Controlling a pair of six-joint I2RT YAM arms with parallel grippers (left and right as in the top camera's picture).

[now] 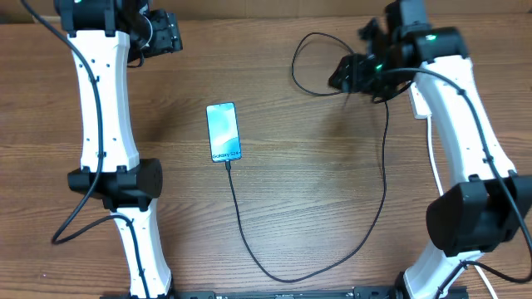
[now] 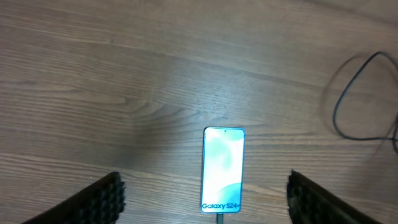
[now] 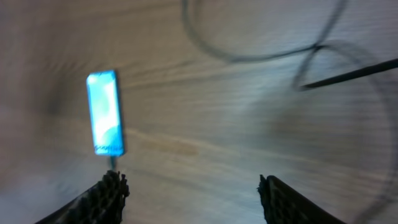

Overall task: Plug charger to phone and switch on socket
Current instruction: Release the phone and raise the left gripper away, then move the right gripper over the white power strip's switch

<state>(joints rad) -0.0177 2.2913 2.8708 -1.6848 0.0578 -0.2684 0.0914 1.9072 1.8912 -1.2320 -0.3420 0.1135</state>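
Observation:
The phone (image 1: 224, 131) lies flat on the wooden table with its light blue screen up, reading "Galaxy S24". The thin black charger cable (image 1: 249, 249) meets the phone's bottom edge, runs toward the front edge, curves right, climbs and runs on past a loop at the back (image 1: 303, 71) toward the socket. My left gripper (image 1: 164, 35) is open and empty, at the back left, well away from the phone. My right gripper (image 1: 342, 76) is open and empty beside the cable loop. The socket is mostly hidden under my right arm; only its edge and thick white cord (image 1: 434, 158) show. The left wrist view shows the phone (image 2: 223, 165) between the jaws (image 2: 204, 186). The blurred right wrist view shows the phone (image 3: 104, 113) and the jaws (image 3: 191, 185).
The cable loop shows at the right of the left wrist view (image 2: 348, 106) and across the top of the right wrist view (image 3: 249, 56). Both white arm bodies stand at the table's left (image 1: 104, 124) and right (image 1: 465, 141) sides.

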